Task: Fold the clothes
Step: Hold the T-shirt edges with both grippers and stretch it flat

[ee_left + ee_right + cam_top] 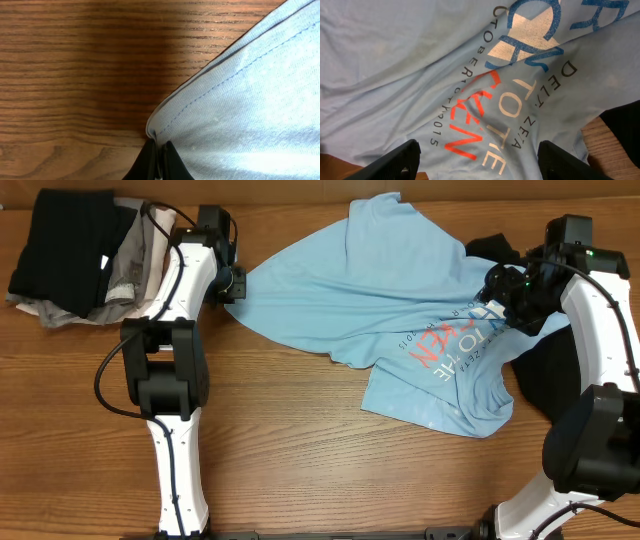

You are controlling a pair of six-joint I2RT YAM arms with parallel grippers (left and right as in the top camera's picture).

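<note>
A light blue T-shirt (390, 300) with red and white print lies crumpled across the middle and right of the wooden table. My left gripper (238, 282) is shut on the shirt's left corner hem (165, 125), low over the table. My right gripper (500, 290) is open above the printed part of the shirt (490, 100), its fingers spread wide and holding nothing.
A pile of black and grey clothes (85, 255) sits at the back left corner. A black garment (545, 370) lies under the shirt's right edge and shows in the right wrist view (625, 125).
</note>
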